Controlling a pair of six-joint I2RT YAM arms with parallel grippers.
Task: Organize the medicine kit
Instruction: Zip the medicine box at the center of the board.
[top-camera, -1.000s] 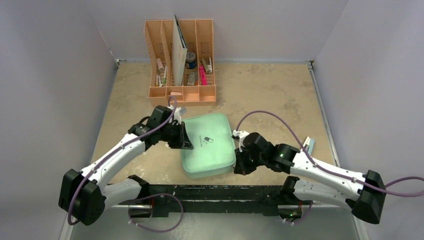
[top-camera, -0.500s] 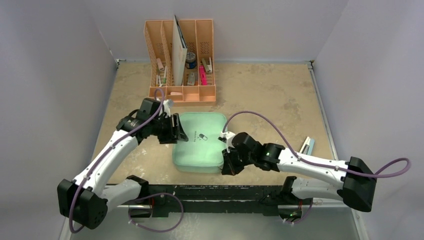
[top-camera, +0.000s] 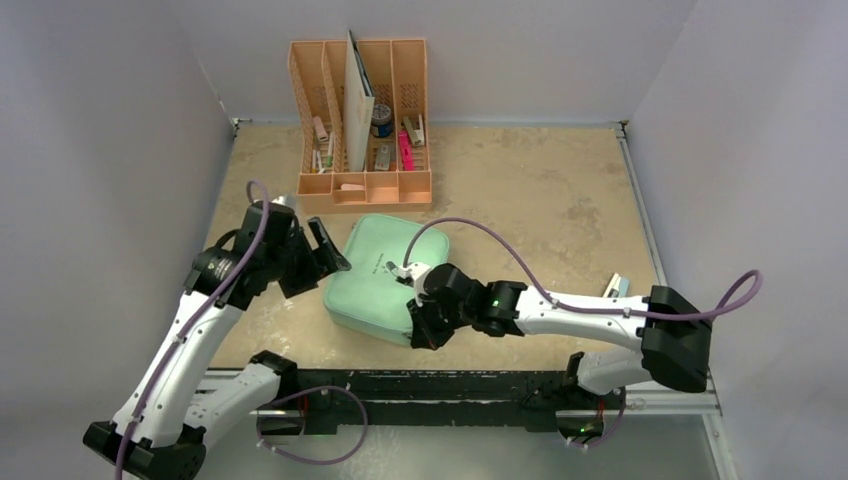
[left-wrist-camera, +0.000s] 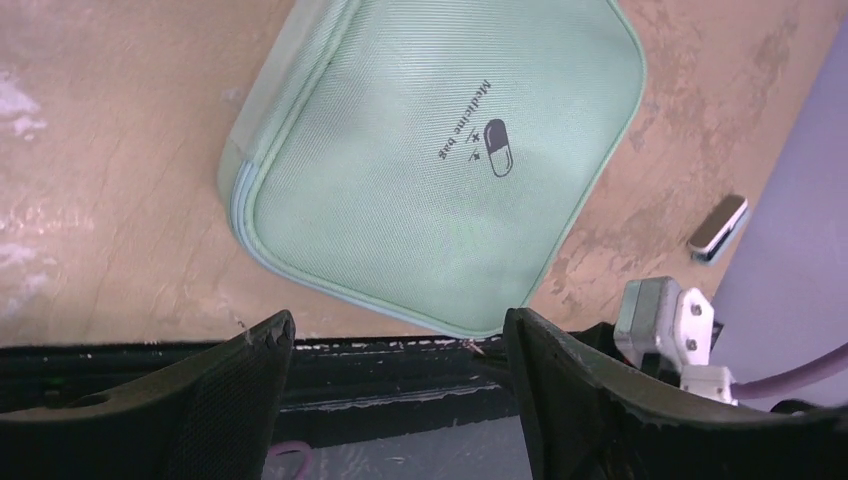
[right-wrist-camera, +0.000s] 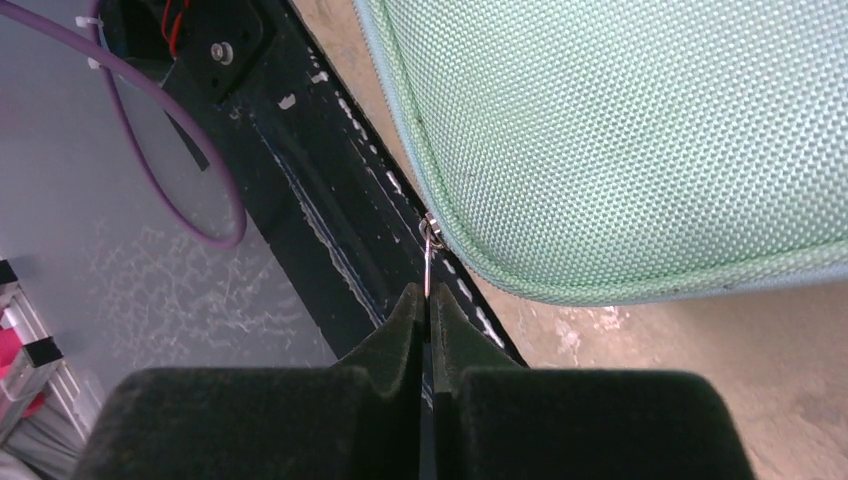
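The medicine kit, a mint-green zip case with its lid down, lies skewed near the table's front edge. The dark pill logo shows on the kit in the left wrist view. My left gripper hangs open just left of the case with nothing between its fingers. My right gripper is at the case's near corner, shut on the thin metal zipper pull, which runs from the kit's edge into the closed right gripper.
A peach-orange slotted organizer with pens and small items stands at the back, close behind the case. A small pale blue and silver object lies near the right edge, the same object showing in the left wrist view. A black rail runs along the front.
My left gripper opened, let go of the case and drew back to the left. The right gripper moved left with the zipper pull, and the case slid left and turned.
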